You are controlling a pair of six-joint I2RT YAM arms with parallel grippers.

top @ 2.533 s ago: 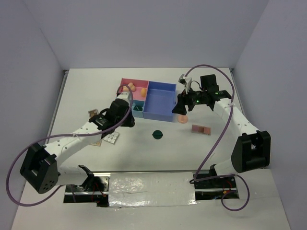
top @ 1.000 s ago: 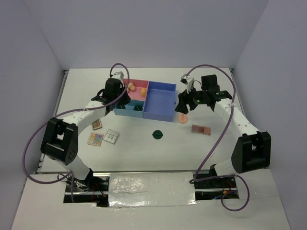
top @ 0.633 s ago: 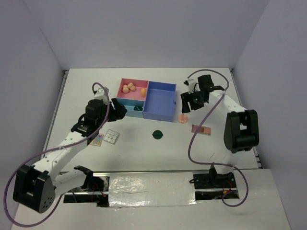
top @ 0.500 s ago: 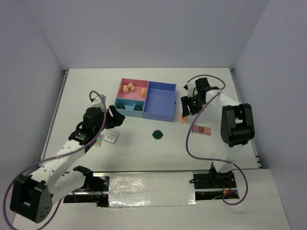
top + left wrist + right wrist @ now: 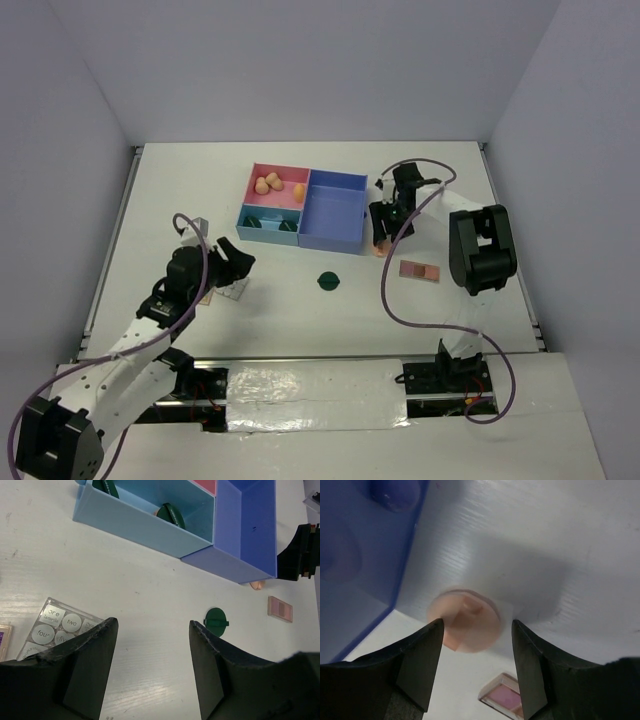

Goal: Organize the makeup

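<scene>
Right pincer spread, over round, flat peach puff

White table between plain lavender walls

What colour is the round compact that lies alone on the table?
The compact is dark green, clearest in the left wrist view.

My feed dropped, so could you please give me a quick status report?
Left gripper open, empty. Right gripper open over flat round peach puff. Blue plastic tray wall close beside it.
</scene>
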